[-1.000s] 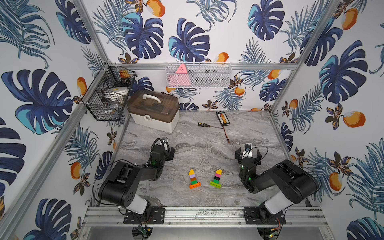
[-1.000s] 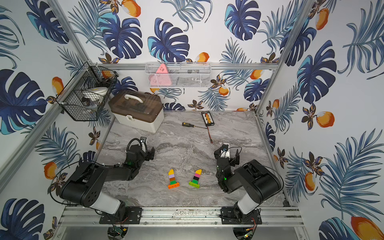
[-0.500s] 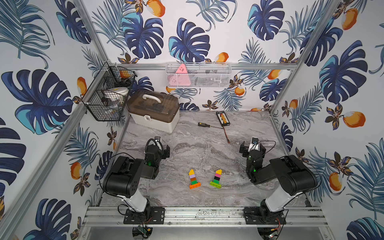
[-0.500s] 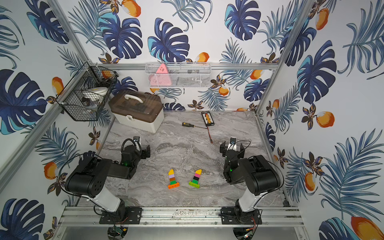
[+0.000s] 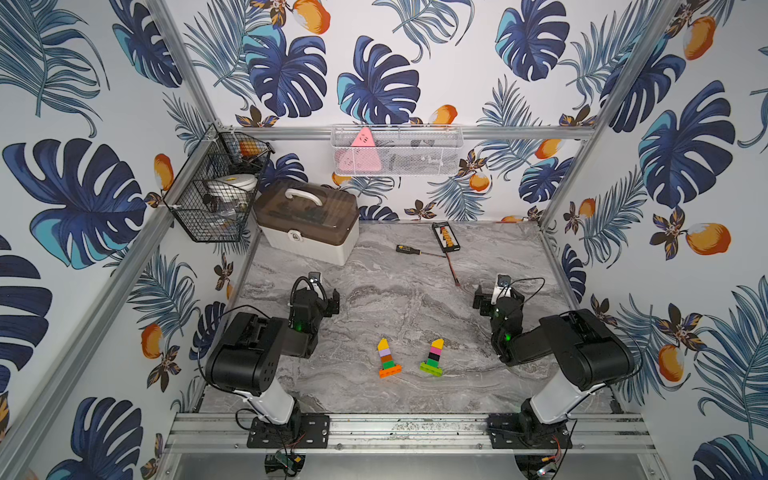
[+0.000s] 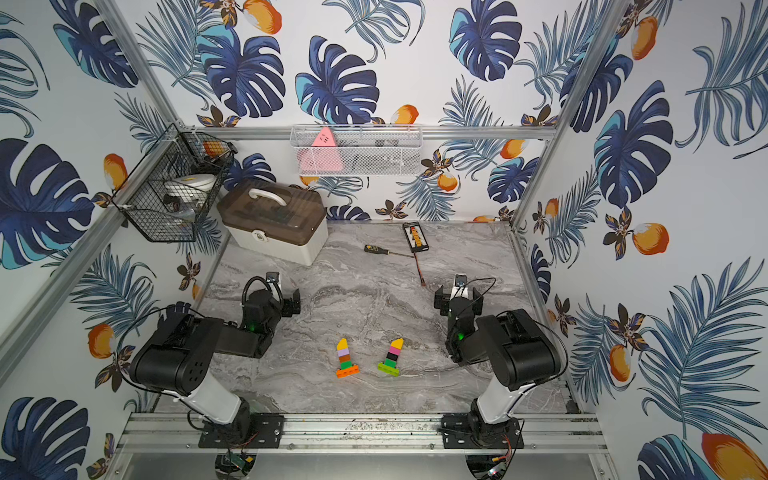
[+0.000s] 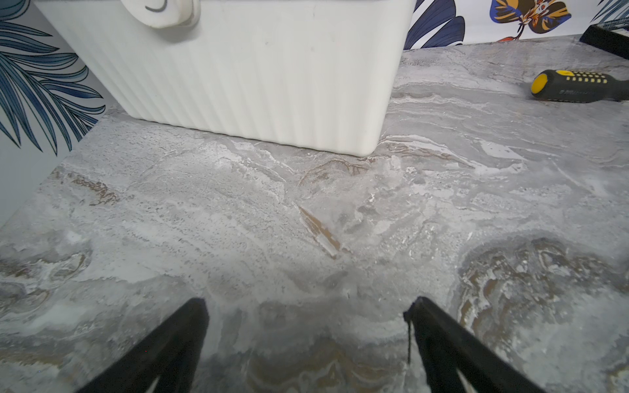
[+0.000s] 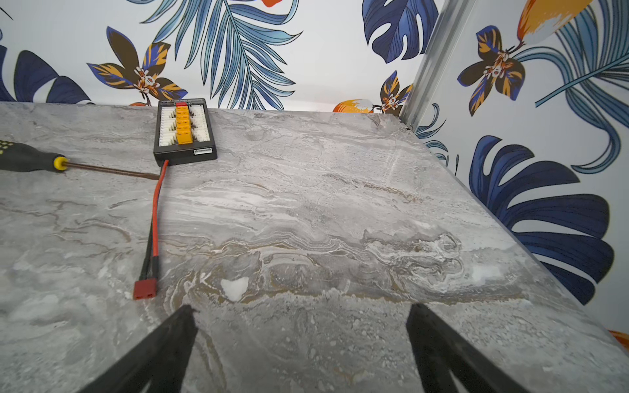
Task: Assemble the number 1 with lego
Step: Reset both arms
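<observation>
Lego is sitting in two small stacks on the grey marbled tabletop (image 5: pixel 407 299), toward six o'clock, side by side but not touching. The left stack (image 5: pixel 387 358) is showing an orange base, then green, brown, lilac and a yellow tip. The right stack (image 5: pixel 433 357) is showing a lime base, then green, black, pink and a yellow tip (both tips are pointing roughly toward twelve o'clock).

I am hovering my left pincer (image 5: pixel 316 293) at about nine o'clock, jaws spread wide with nothing between them. It is facing the white storage box (image 7: pixel 238 78) at eleven o'clock. I am hovering my right pincer (image 5: pixel 498 294) at about three o'clock, equally spread and empty. It is looking toward the screwdriver (image 8: pixel 30 158) and the black-and-orange board (image 8: pixel 184 131) near twelve o'clock. Both pincers are sitting well apart from the lego, touching neither stack.
</observation>
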`<state>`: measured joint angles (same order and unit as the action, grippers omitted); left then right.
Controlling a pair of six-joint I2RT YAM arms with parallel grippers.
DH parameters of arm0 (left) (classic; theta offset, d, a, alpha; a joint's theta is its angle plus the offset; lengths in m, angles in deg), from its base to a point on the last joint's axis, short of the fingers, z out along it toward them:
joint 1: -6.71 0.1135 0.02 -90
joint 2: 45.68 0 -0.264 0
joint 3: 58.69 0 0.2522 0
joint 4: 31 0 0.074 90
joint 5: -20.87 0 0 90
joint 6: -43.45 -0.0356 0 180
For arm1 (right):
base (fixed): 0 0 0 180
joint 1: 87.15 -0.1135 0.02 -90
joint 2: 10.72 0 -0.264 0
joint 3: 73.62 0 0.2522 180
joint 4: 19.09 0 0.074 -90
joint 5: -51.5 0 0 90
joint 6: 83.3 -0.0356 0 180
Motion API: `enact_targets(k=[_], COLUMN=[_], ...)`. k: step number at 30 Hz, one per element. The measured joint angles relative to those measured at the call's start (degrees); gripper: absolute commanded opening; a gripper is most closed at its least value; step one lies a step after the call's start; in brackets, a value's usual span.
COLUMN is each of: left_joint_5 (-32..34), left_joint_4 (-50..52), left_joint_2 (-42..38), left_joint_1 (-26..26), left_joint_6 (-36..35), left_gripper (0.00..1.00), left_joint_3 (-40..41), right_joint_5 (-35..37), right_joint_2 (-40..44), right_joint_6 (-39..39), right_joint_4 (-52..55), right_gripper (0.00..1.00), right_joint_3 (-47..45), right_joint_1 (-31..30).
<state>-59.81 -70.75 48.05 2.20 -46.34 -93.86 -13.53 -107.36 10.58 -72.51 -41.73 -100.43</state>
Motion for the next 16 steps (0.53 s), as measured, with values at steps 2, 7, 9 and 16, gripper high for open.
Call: enact_targets(k=[2, 7, 9, 16], left_joint_5=[0.0, 0.0, 0.0, 0.0], left_joint_4=[0.0, 0.2, 0.4, 0.4], left_joint_2=[0.0, 0.2, 0.2, 0.2], left_joint_1=[0.0, 0.0, 0.0, 0.0], left_joint_6=[0.1, 0.1, 0.1, 0.1], left_gripper=[0.99, 0.99, 0.99, 0.99], left_joint_3=[0.0, -0.4, -0.4, -0.4], right_joint_5=[0.0, 0.0, -0.1, -0.2], right_joint_2=[0.0, 0.0, 0.0, 0.0], right_joint_6=[0.0, 0.0, 0.0, 0.0], right_joint_4=[0.0, 0.0, 0.0, 0.0], right_gripper=[1.0, 1.0, 1.0, 1.0], right_joint_3=[0.0, 0.0, 0.0, 0.0], right_joint_1=[0.0, 0.0, 0.0, 0.0])
